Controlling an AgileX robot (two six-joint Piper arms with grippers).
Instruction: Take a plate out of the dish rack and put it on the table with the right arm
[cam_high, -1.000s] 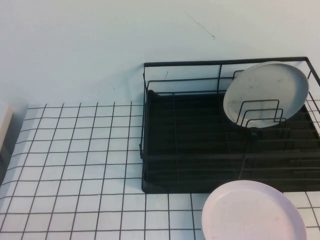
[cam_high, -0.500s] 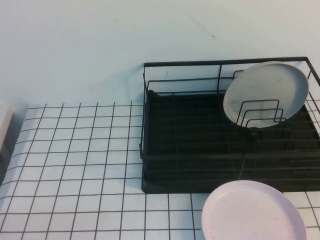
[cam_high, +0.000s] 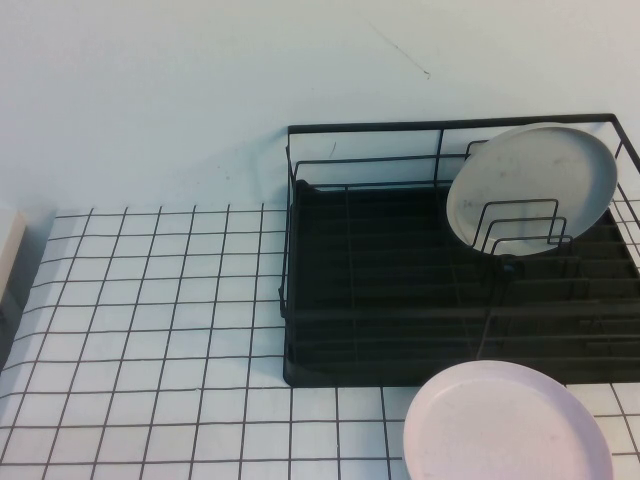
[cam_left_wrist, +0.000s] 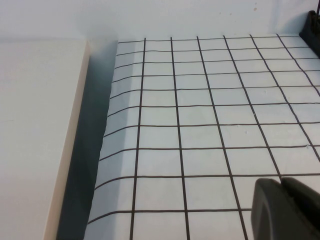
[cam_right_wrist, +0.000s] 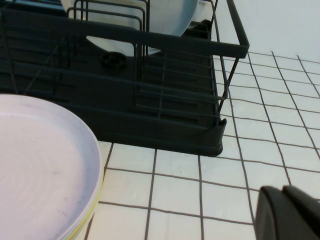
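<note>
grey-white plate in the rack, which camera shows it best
The high view: the plate stands whole, leaning in the dish rack behind wire dividers. The right wrist view catches only its lower part; the left wrist view misses it. Left gripper and right gripper hover over the table.

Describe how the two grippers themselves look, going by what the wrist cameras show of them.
Little shows. The left gripper appears only as dark grey-black rounded finger parts with a matte finish, over the table. The right gripper looks the same: black, smooth, rounded, near the dish rack. No cables, markings or casing are visible, and neither arm shows in the high view.
</note>
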